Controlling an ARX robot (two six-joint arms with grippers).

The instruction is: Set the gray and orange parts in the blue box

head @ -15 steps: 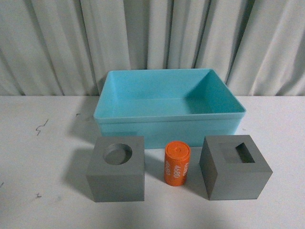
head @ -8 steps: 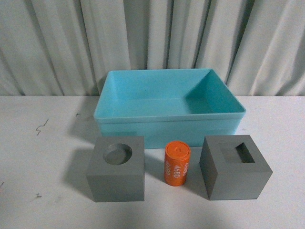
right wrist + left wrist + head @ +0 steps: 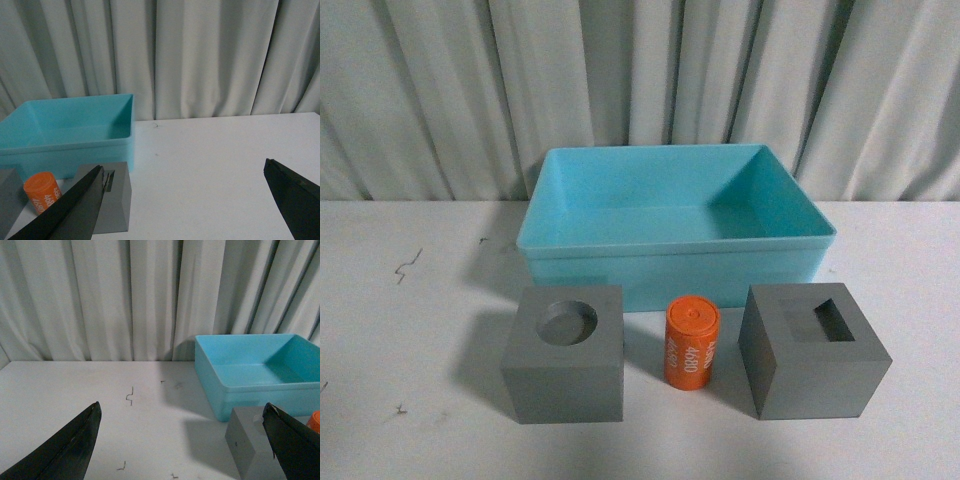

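Blue box [image 3: 675, 275] toward the far edge of the table [image 3: 400, 330], its floor bare. Before its near wall, toward the table's near edge, stand left to right the round-holed gray cube [image 3: 564, 375], the upright orange cylinder [image 3: 691, 345] and the square-holed gray cube [image 3: 815, 375], all outside the box. Left gripper [image 3: 180, 407] and right gripper [image 3: 184, 166] each gape wide, holding nothing.

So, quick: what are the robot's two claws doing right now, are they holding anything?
Left gripper: open, holding nothing.
Right gripper: open, holding nothing.
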